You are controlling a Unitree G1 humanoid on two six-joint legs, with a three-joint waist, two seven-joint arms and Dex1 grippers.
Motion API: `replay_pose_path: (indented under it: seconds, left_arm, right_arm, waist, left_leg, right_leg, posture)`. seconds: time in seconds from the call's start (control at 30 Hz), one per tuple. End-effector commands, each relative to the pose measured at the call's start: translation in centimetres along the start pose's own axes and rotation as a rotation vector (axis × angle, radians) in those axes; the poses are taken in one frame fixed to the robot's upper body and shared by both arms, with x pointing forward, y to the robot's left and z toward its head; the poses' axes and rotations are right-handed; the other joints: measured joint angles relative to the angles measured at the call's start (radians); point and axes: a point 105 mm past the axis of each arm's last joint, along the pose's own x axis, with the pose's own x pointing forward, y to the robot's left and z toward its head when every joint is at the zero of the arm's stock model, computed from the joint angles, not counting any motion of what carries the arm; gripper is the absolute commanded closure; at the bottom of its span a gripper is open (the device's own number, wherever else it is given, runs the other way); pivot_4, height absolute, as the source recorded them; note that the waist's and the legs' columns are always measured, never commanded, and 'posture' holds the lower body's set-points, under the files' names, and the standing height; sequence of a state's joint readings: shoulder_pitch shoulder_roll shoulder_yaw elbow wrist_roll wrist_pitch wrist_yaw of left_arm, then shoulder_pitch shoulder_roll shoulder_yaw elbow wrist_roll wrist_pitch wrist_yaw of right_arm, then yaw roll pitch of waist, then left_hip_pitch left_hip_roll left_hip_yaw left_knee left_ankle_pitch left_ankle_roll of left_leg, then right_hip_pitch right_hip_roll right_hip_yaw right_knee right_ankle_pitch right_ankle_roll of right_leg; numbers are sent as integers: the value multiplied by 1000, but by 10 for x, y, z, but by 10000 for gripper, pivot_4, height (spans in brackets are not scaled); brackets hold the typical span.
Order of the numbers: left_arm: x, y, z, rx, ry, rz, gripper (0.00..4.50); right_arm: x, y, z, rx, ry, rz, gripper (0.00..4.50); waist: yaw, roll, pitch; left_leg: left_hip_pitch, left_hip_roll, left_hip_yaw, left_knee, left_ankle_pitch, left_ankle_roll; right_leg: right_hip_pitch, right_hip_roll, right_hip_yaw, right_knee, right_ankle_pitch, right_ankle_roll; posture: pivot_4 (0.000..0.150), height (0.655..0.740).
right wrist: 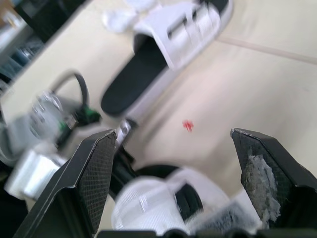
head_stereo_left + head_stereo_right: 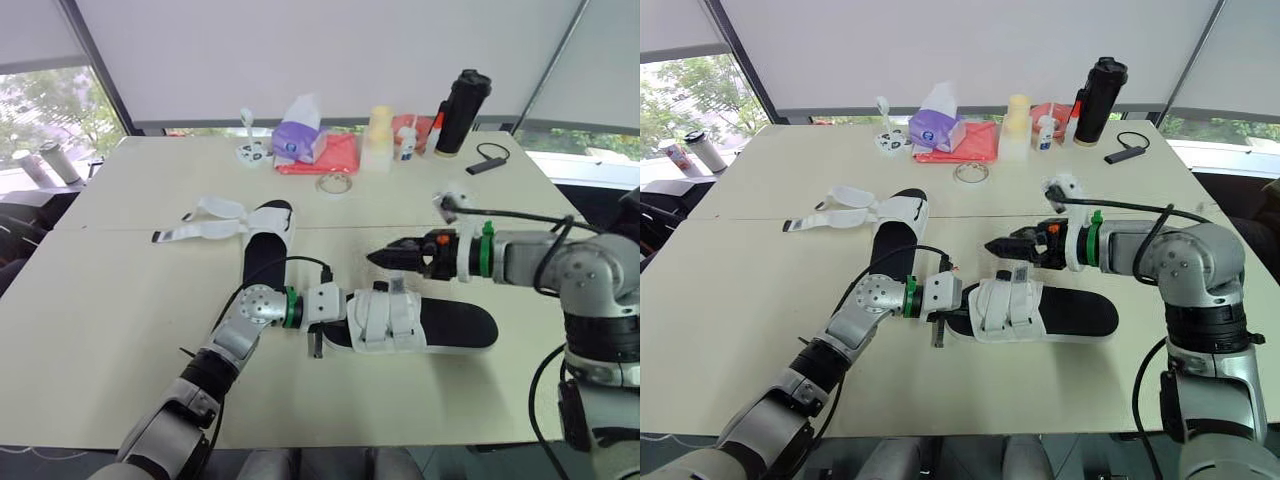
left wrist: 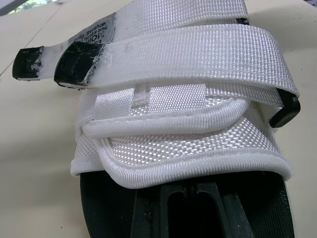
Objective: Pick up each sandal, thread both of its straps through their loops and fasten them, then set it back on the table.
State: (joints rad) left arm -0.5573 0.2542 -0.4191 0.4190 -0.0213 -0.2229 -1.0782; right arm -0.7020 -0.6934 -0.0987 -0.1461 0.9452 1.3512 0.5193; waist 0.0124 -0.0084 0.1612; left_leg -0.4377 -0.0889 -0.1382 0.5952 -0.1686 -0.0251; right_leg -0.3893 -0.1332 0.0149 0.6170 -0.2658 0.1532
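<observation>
The near sandal (image 2: 440, 325) lies mid-table (image 2: 110, 300), with the left gripper (image 2: 318, 338) at its nine o'clock end; whether it grips cannot be told. The left wrist view shows both straps (image 3: 198, 54) folded across the upper. The right gripper (image 2: 385, 257) hovers at twelve o'clock, spread wide in its wrist view. The second sandal (image 2: 268, 235) lies at ten o'clock

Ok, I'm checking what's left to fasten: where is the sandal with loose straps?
In the head views the unfastened sandal lies on the table left of centre, just beyond the strapped sandal, its straps splayed toward the robot's left.
</observation>
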Motion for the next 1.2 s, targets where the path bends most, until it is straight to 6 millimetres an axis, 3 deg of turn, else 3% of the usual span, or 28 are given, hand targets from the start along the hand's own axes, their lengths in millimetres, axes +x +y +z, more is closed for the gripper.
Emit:
replay_pose_path:
  seconds: [0.03,0.4,0.6,0.7,0.87,1.07,1.2]
  left_arm:
    - [-4,-22,-40,-98,148,-59,45000]
    - [-6,-22,-41,-97,154,-57,45000]
    - [-7,-22,-41,-98,155,-54,45000]
    - [-7,-22,-41,-97,155,-52,45000]
    - [-6,-22,-41,-97,154,-51,45000]
    - [-6,-22,-41,-98,153,-51,45000]
    - [-6,-26,-43,-104,158,-64,45000]
  right_arm:
    - [-3,0,-3,-35,22,-12,5539]
    - [10,1,-40,-117,169,-6,5539]
    - [14,7,-47,-148,197,28,5539]
    - [15,9,-45,-152,187,41,17817]
    - [14,12,-41,-151,168,52,42993]
    - [12,16,-36,-157,144,74,44158]
    - [4,38,-18,-198,59,190,44158]
  waist:
    - [0,0,0]
    - [-1,0,0]
    - [-1,0,0]
    - [0,0,0]
    - [0,0,0]
    - [0,0,0]
    - [0,0,0]
  left_leg:
    - [0,0,0,0,0,0]
    - [0,0,0,0,0,0]
    - [0,0,0,0,0,0]
    - [0,0,0,0,0,0]
    - [0,0,0,0,0,0]
    - [0,0,0,0,0,0]
    - [0,0,0,0,0,0]
  right_leg:
    - [0,0,0,0,0,0]
    - [0,0,0,0,0,0]
    - [0,0,0,0,0,0]
    - [0,0,0,0,0,0]
    - [0,0,0,0,0,0]
    - [0,0,0,0,0,0]
    - [1,0,0,0,0,0]
  posture:
    - [1500,7296]
    - [1500,7296]
    - [1500,7296]
    - [1500,7296]
    - [1500,7296]
    - [1500,7296]
    - [1500,7296]
